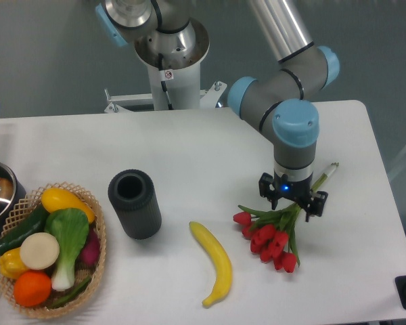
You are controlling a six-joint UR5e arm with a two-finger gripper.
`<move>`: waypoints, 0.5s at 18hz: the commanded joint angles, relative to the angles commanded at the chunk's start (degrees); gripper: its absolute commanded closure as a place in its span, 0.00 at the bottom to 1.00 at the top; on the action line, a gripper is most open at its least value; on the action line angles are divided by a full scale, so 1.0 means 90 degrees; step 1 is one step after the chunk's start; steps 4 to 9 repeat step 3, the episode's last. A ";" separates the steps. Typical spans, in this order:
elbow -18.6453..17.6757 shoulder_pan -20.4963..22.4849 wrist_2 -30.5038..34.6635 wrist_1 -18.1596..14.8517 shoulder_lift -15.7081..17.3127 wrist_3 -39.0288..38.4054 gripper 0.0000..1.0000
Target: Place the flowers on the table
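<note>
Hiding the tulip stems, pincer (pixel 292 201) low over flowers (pixel 271 238) on table (pixel 189 145), grip unclear

Bright, even overhead light; soft shadows, slight blur.

The table (pixel 189 156) looks smooth, matt white. On it, the basket (pixel 98 237) is woven wicker, the cylinder (pixel 134 203) beside the basket matt black, the banana (pixel 215 261) glossy, plastic-looking yellow.
</note>
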 joint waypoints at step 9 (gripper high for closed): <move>0.0030 0.0342 -0.0374 -0.0019 0.0097 0.0389 0.00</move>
